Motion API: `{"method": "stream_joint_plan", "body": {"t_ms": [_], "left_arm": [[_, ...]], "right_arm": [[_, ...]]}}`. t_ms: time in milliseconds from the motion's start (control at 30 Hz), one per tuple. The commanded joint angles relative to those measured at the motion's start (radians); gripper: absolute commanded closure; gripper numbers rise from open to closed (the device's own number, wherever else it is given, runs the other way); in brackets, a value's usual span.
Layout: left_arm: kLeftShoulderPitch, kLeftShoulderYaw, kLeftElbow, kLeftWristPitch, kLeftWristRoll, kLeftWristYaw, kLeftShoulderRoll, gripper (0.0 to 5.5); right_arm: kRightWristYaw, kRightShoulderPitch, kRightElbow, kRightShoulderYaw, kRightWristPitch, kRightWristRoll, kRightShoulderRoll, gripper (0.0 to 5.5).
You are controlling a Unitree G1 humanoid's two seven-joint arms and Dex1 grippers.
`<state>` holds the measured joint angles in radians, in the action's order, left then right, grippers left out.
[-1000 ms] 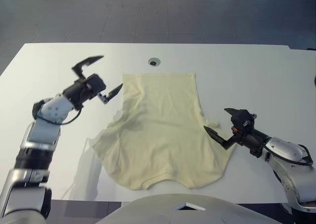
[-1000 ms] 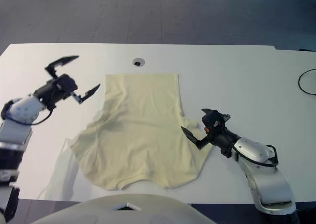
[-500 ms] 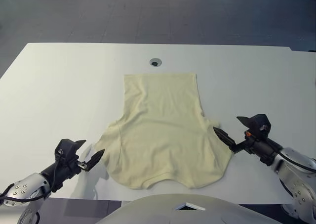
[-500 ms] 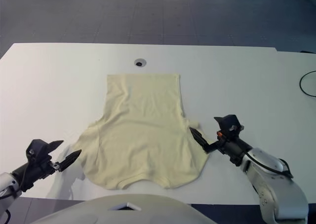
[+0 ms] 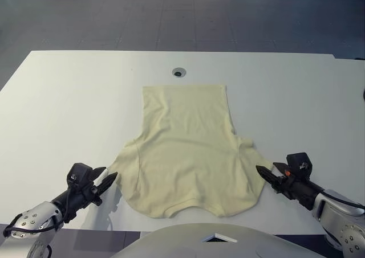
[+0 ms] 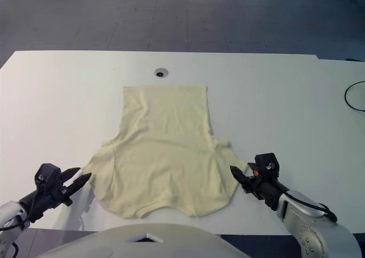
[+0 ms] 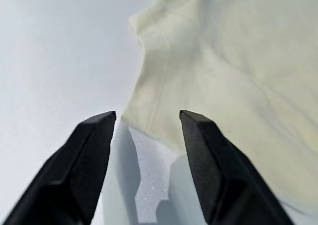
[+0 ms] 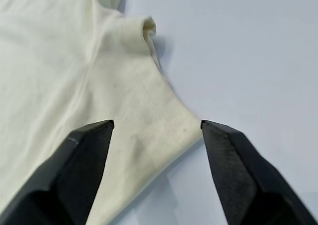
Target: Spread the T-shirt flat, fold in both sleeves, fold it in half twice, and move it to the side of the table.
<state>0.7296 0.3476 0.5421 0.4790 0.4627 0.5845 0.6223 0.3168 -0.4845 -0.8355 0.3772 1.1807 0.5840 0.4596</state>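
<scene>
Two open grippers flank the T-shirt [image 5: 185,144], and neither has hold of anything. Our left gripper [image 7: 147,114] has its jaws a moderate way apart, aimed at the shirt's left shoulder corner, whose edge lies just ahead of the tips on the tabletop [image 5: 68,87]. Our right gripper [image 8: 157,123] is spread wider, and the right shoulder corner lies between its jaws, apparently touching neither.

Outward from there, the shirt lies in the middle of the tabletop. Its hem is toward the far edge, just short of a small round hole [image 5: 179,72], and its neckline is toward the near edge. The body is mostly flat. A small curl of cloth [image 8: 147,24] stands up on the right side, and the left side shows soft creases. We cannot tell whether the sleeves are tucked under or simply bunched.

We judge several ways this could slip:
- **Closing too high:** the jaws would pinch air or only the top layer, and the layers would part on lifting.
- **Closing too low:** a finger scraping the tabletop could shove the corner inward and bunch it toward the middle.
- **Uneven grips:** if one side catches and the other misses, a pull would skew the whole shirt and drag the hem crooked.
- **A tug toward us:** the near edge is close, so the neckline could slide over it.
- **The curl on the right:** left unsmoothed, it would be trapped as a lump in any fold.
</scene>
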Motion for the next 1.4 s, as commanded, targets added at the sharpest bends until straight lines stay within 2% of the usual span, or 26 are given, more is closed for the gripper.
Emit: {"method": "stream_joint_plan", "body": {"t_ms": [33, 167, 200, 233, 267, 367, 400, 500, 800, 1233, 1333, 1400], "left_arm": [[0.001, -0.010, -0.016, 0.012, -0.017, 0.010, -0.004, 2.45], [-0.012, -0.018, -0.030, 0.019, -0.025, 0.010, -0.011, 1.79], [-0.016, -0.017, -0.034, 0.017, -0.028, 0.011, -0.011, 1.67], [-0.020, -0.016, -0.039, 0.022, -0.026, 0.009, -0.013, 1.46], [-0.023, -0.016, -0.040, 0.028, -0.024, 0.008, -0.014, 1.34], [-0.025, -0.022, -0.035, 0.054, -0.013, 0.013, -0.013, 0.90], [-0.025, -0.024, -0.033, 0.063, -0.007, 0.015, -0.014, 1.11], [-0.032, -0.029, -0.023, 0.078, 0.002, 0.014, -0.019, 1.46], [-0.055, -0.033, 0.003, 0.131, 0.040, 0.018, -0.024, 2.85], [-0.089, -0.017, -0.022, 0.091, 0.027, 0.007, -0.049, 5.03], [-0.105, -0.008, -0.026, 0.069, 0.021, 0.002, -0.059, 5.49], [-0.126, -0.007, -0.016, 0.062, 0.022, -0.001, -0.060, 5.49]], "right_arm": [[-0.013, 0.004, 0.027, -0.013, 0.018, -0.026, 0.035, 2.59], [-0.016, 0.011, 0.058, -0.018, 0.012, -0.043, 0.048, 2.04], [-0.015, 0.012, 0.063, -0.019, 0.012, -0.047, 0.049, 2.06], [-0.015, 0.013, 0.066, -0.020, 0.011, -0.049, 0.049, 1.79], [-0.014, 0.015, 0.069, -0.021, 0.011, -0.050, 0.049, 2.08], [-0.015, 0.018, 0.074, -0.026, 0.015, -0.053, 0.047, 1.86], [-0.016, 0.019, 0.075, -0.027, 0.016, -0.054, 0.046, 1.68], [-0.015, 0.027, 0.073, -0.027, 0.020, -0.043, 0.035, 2.03], [-0.010, 0.030, 0.060, -0.043, 0.013, -0.025, 0.012, 3.36], [0.002, 0.046, 0.071, -0.094, -0.054, -0.051, 0.022, 5.45], [0.008, 0.050, 0.069, -0.105, -0.086, -0.062, 0.027, 5.50], [0.009, 0.042, 0.054, -0.114, -0.105, -0.068, 0.031, 5.50]]}}
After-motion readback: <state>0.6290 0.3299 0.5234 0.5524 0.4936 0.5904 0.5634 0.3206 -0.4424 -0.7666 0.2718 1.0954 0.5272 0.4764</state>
